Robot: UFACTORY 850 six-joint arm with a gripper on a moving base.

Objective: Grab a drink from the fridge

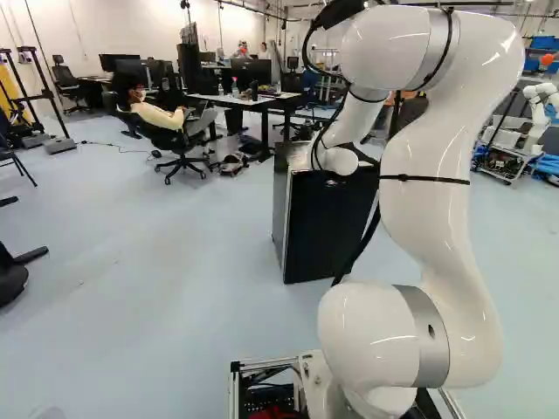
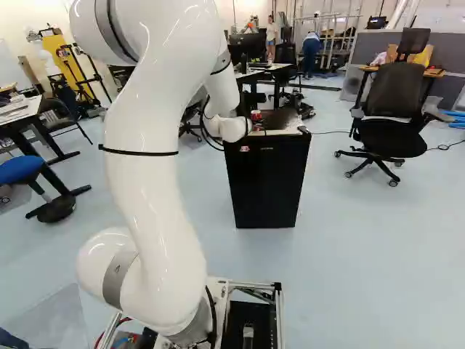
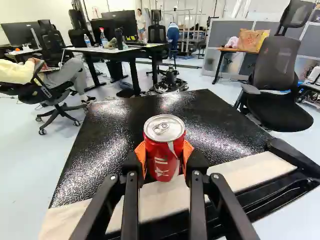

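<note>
Presently, the gripper is holding the red can between its two orange pads. This can is over the black fridge, which stands at twelve o'clock.

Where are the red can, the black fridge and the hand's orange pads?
Red can (image 3: pixel 162 150): wrist view, its side wall.
Black fridge (image 2: pixel 267 182): right base view, its front door.
Orange pads (image 3: pixel 188 151): wrist view, outer part of one.

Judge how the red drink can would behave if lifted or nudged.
The can would probably feel stiff, since it looks undented. Its lid looks unopened, so it may be full and fairly heavy for its size. If the hand let it tip, its rounded shape could make it roll.
</note>
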